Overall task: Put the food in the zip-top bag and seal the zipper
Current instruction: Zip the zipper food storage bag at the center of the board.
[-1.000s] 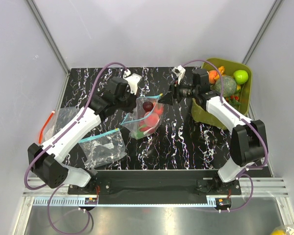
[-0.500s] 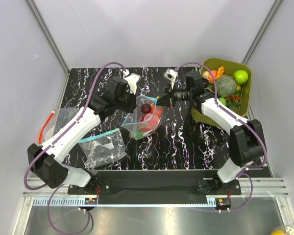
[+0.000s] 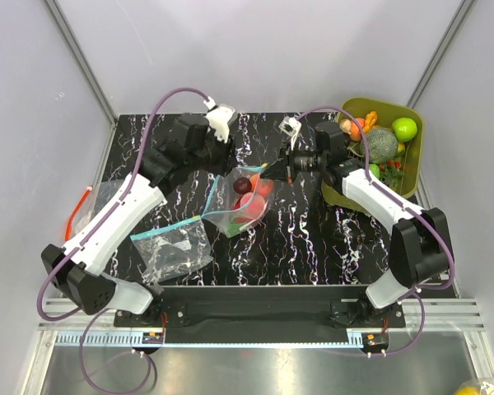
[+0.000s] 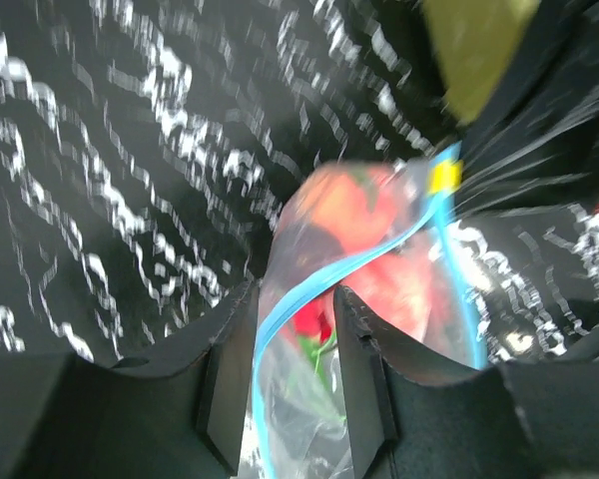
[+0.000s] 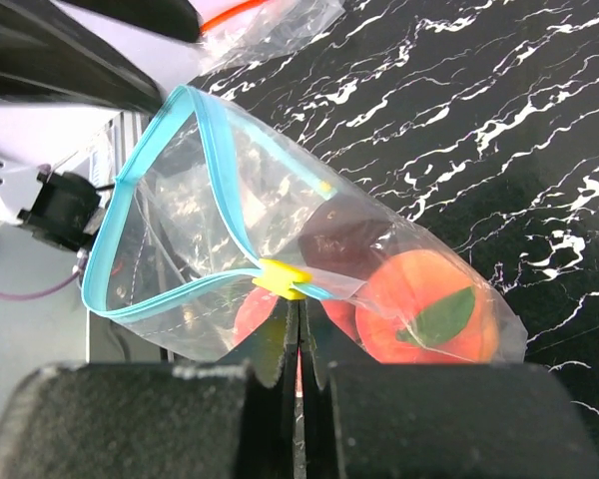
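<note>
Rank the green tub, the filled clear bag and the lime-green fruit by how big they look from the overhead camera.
Largest to smallest:
1. green tub
2. filled clear bag
3. lime-green fruit
The size gaps are plain, so none of the three is a close call.

Under me is a black desk [image 3: 313,239] veined with white. At my far right an olive-green tub [image 3: 382,104] sits on its back corner. At my left a crumpled clear bag with an orange-red strip [image 3: 99,200] lies at the desk's edge. Nearer me lies another clear bag, teal-edged [image 3: 174,247], flat and, I think, empty.
</note>
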{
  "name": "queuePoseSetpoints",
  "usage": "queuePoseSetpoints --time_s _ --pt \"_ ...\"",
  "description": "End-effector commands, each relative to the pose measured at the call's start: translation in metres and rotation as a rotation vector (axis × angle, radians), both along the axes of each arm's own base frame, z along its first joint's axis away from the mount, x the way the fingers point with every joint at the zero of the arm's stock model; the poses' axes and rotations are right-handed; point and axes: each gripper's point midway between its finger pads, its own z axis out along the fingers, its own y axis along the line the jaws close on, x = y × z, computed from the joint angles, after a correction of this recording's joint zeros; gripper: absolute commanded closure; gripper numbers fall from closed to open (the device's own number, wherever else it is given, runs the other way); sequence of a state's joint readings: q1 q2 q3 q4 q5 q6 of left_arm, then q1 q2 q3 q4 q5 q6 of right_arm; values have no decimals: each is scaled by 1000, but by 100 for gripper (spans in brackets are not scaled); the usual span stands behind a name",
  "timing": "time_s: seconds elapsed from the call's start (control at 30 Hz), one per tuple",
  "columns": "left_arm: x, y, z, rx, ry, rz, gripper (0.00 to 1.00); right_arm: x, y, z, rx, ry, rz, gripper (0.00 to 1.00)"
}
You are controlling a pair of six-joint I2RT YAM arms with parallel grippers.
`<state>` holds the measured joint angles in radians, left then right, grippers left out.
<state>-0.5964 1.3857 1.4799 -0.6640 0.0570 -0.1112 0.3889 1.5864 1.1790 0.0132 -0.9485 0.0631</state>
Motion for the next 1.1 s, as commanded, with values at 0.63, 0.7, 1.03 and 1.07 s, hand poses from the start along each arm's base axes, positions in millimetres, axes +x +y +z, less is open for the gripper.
queuePoseSetpoints --time_s 0.63,0.7,1.03,1.07 --pt "12 -34 -25 303 -56 -264 58 8 10 36 52 -94 -10 89" --pt "16 -38 -34 308 -48 -268 60 8 10 37 53 -94 -13 88" --pt "25 -52 -26 282 -94 -304 100 0 -1 38 25 -107 -36 58" --pt "19 -53 -16 252 -124 -337 100 -5 -4 40 26 -124 -20 52"
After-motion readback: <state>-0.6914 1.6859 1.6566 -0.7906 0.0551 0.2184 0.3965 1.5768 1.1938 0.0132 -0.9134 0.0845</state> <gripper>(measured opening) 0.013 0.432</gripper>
